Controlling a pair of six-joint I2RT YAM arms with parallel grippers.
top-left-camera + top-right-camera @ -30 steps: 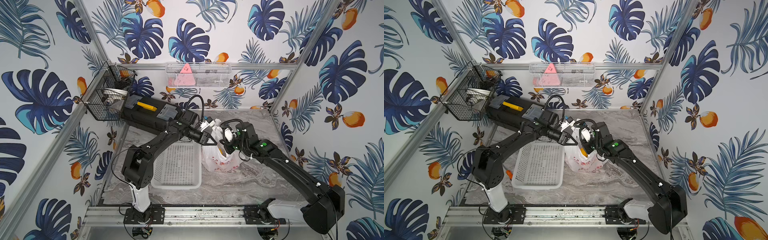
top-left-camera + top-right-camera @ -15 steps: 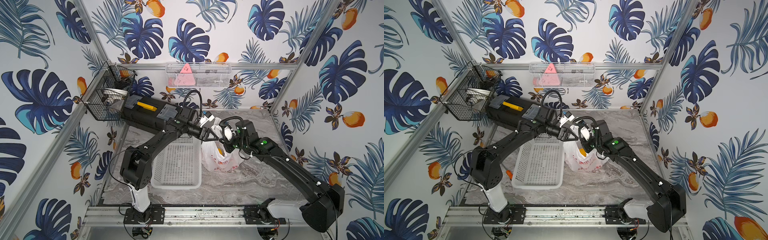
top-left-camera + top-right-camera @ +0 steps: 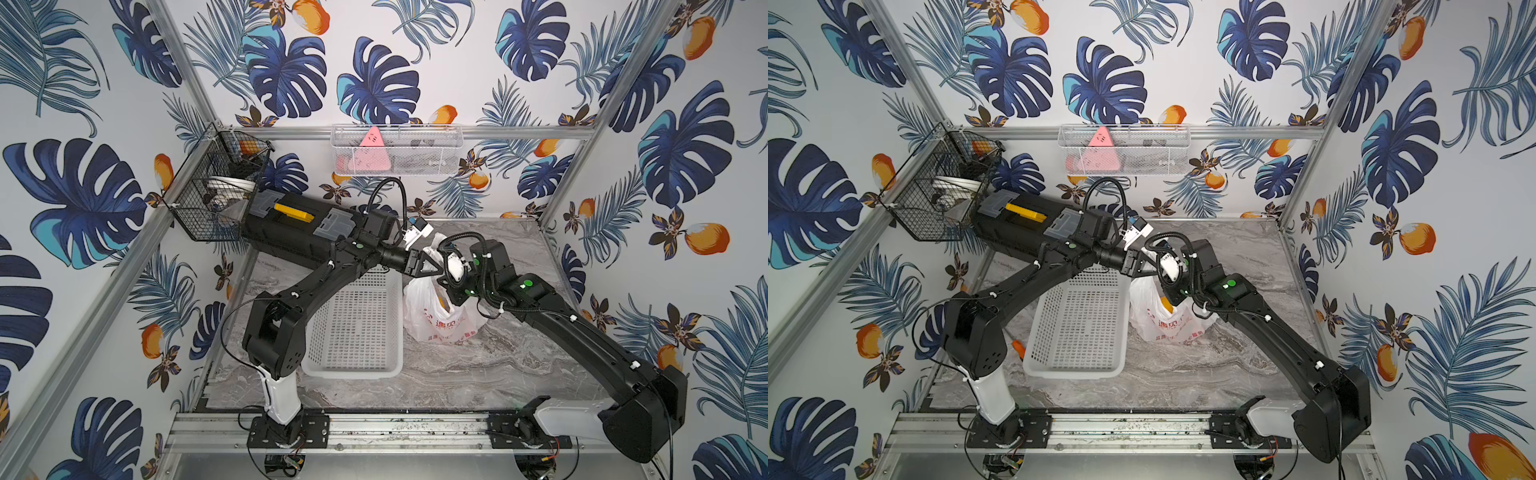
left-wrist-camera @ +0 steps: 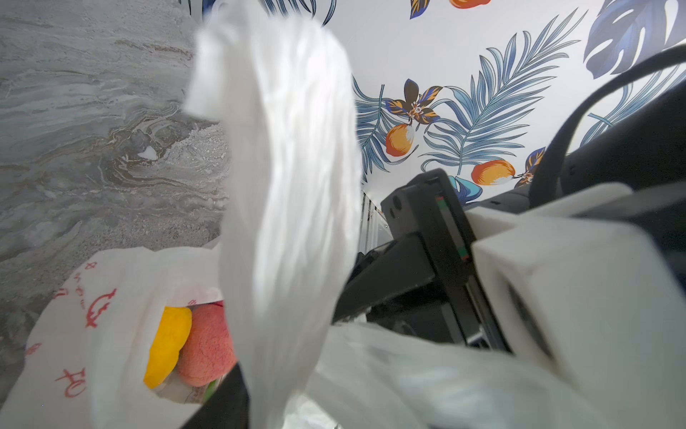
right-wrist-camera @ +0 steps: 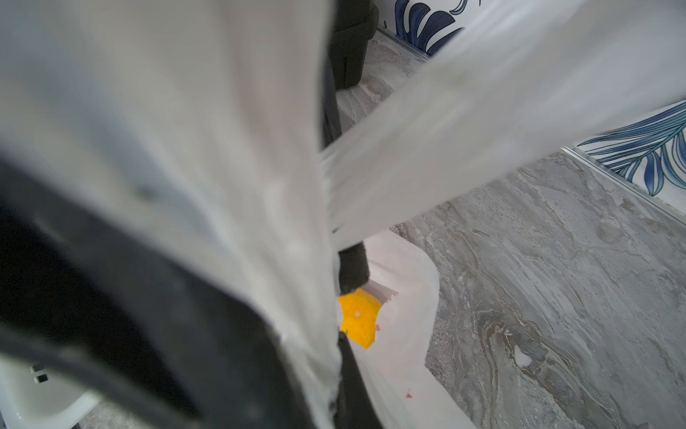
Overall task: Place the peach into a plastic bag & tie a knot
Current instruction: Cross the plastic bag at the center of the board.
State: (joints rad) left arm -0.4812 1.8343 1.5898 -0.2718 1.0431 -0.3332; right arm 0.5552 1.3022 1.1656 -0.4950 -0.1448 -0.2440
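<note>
white red-lettered plastic bag (image 3: pixel 420 305), grey marbled table (image 3: pixel 478 374)

Landmark: white perforated basket (image 3: pixel 351 371), empty, standing on the grey marble-pattern bench (image 3: pixel 457 374).
- Black toolbox (image 3: pixel 291 224) with yellow handle: just beyond the basket's far end, against the back wall.
- Black wire basket (image 3: pixel 212 199): beyond the basket's far left corner and above it, fixed to the frame, contents unclear.
- White mesh rack (image 3: pixel 436 151): high on the wall behind the basket, holding a pink triangular item (image 3: pixel 371 151).
- Small orange object (image 3: pixel 1018 348): just beside the basket's left wall.
</note>
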